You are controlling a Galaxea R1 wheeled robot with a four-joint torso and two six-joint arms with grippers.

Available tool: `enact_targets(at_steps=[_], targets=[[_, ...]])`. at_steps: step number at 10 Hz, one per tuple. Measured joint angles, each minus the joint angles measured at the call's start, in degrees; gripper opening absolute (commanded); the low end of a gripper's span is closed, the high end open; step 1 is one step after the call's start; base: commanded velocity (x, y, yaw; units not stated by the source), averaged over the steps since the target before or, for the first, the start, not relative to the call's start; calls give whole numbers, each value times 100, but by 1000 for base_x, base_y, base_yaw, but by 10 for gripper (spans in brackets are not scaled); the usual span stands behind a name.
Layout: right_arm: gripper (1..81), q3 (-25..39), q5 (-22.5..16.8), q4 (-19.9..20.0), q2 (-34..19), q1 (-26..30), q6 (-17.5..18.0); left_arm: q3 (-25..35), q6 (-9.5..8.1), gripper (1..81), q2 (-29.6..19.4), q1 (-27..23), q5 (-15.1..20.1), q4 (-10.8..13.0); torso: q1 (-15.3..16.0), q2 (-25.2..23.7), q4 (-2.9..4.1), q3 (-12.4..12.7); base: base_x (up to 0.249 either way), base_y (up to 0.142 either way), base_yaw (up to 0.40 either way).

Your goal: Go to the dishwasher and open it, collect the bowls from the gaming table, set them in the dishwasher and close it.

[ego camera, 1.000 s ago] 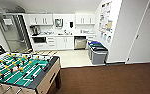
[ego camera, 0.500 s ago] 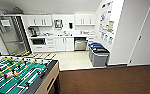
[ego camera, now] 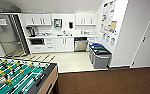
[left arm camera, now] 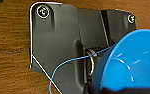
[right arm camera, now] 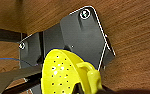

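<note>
The dishwasher [ego camera: 80, 45] is sitting in the upper middle of the head view, set under the white counter [ego camera: 63, 36] between white cabinet doors [ego camera: 64, 44]; its front is showing as brushed steel with a dark band along the top, and the door is standing shut. The blue bowl [left arm camera: 131, 62] is filling the lower right of the left wrist view, smooth, glossy and round-rimmed, lying against the robot's dark plate over brown wood-grain floor; whether the left claw is pinching it I cannot tell. The yellow-green bowl [right arm camera: 66, 72] is sitting at the lower centre of the right wrist view, its wall pierced with small holes and a chunky handle projecting from the rim; whether the right claw is pinching it I cannot tell.

Against the earlier head views, the whole scene is shifting: the kitchenette is appearing slightly larger and nearer, and the foosball table [ego camera: 18, 76] is sliding lower into the lower left corner; this is reading as camera travel, the objects themselves keeping their places.

The foosball table is showing a green field, rods carrying yellow figures and a dark rim over a pale wooden side. Grey bins [ego camera: 99, 55], one with a blue lid, are standing right of centre beside a white wall carrying posters [ego camera: 109, 20]. The kitchen floor [ego camera: 71, 61] is pale and smooth; the near floor is dark brown. A steel refrigerator [ego camera: 9, 35] is occupying the upper left.
</note>
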Motion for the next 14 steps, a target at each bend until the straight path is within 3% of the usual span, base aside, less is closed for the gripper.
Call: enact_targets(at_steps=[2, 10, 14], targets=[[10, 0, 0, 0, 24, 0, 0, -7, -2, 10, -28, 2, 2, 0, 0, 0, 0, 0, 228, 0, 0], [10, 6, -13, -1, 22, -15, 0, -5, -2, 10, -20, 24, 37, 16, 0, 2, 0, -2, 228, -77, 0], [10, 0, -2, -1, 13, 16, 0, -2, -2, 10, -2, 6, 6, 16, -5, 0, 0, 0, 228, 0, 0]])
